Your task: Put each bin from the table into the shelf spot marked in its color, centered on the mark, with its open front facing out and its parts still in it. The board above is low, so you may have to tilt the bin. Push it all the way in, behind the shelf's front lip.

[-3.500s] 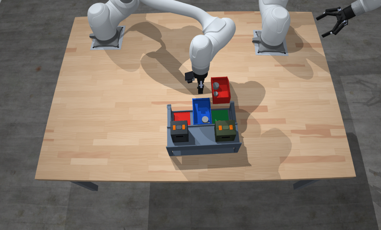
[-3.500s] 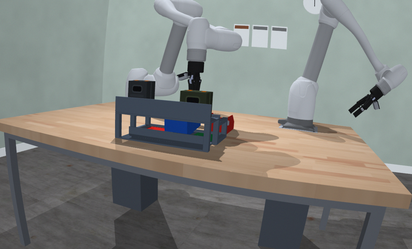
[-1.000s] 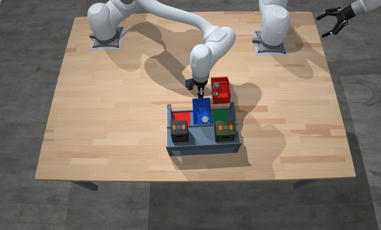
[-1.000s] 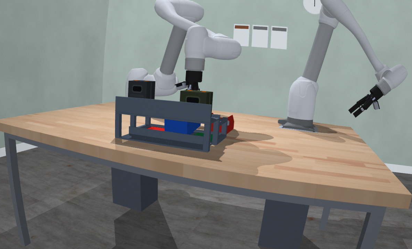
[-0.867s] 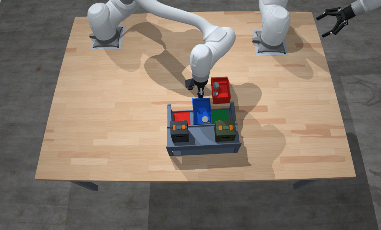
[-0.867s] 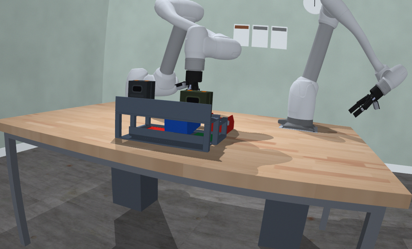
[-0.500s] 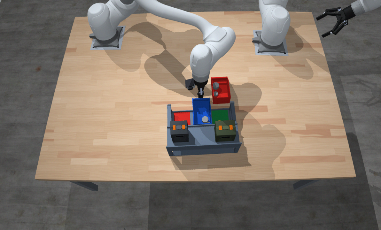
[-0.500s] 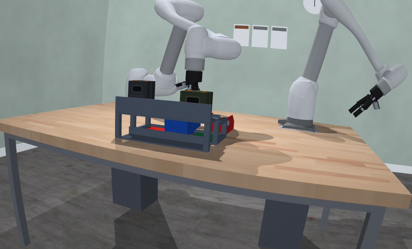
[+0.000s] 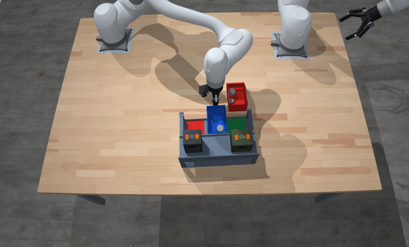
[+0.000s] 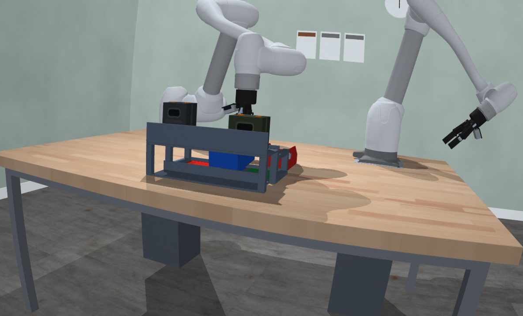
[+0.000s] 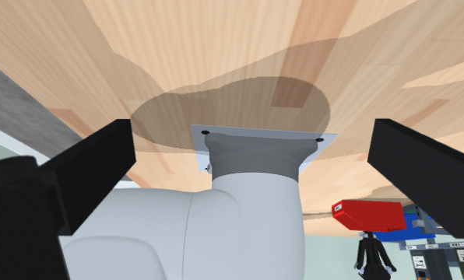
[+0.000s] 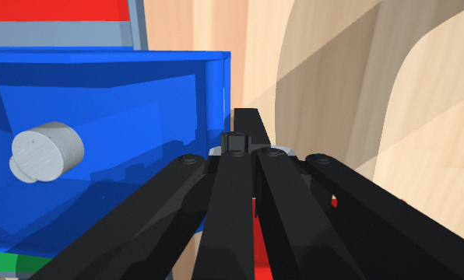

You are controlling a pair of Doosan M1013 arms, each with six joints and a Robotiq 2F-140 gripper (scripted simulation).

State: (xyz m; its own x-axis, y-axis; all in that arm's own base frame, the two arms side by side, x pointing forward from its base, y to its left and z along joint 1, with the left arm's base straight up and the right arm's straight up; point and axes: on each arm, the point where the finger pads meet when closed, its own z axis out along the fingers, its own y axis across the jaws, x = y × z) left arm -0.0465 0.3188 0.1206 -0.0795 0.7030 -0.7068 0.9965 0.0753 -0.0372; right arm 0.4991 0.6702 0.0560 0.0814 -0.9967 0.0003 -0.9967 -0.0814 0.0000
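The blue bin (image 9: 216, 115) (image 10: 223, 160) (image 12: 100, 117) is in the middle bay of the grey shelf (image 9: 215, 147) (image 10: 206, 137), its near end jutting out over the front lip; its mark is hidden. Grey parts (image 12: 41, 153) lie inside it. My right gripper (image 9: 215, 103) (image 12: 244, 127) is shut and empty, right at the bin's near end wall; contact is unclear. The red bin (image 9: 239, 100) (image 11: 372, 215) stands on the table before the shelf, grey parts inside. The red mark (image 9: 195, 126) and green mark (image 9: 236, 124) are uncovered. My left gripper (image 9: 343, 29) (image 10: 448, 143) is open, away beyond the table's edge.
A dark case (image 9: 192, 144) (image 10: 179, 113) and an olive case (image 9: 242, 143) (image 10: 248, 123) stand on the shelf's upper board. Shelf posts (image 9: 249, 119) bound the bays. The left arm's base (image 9: 292, 50) stands at the table's robot side.
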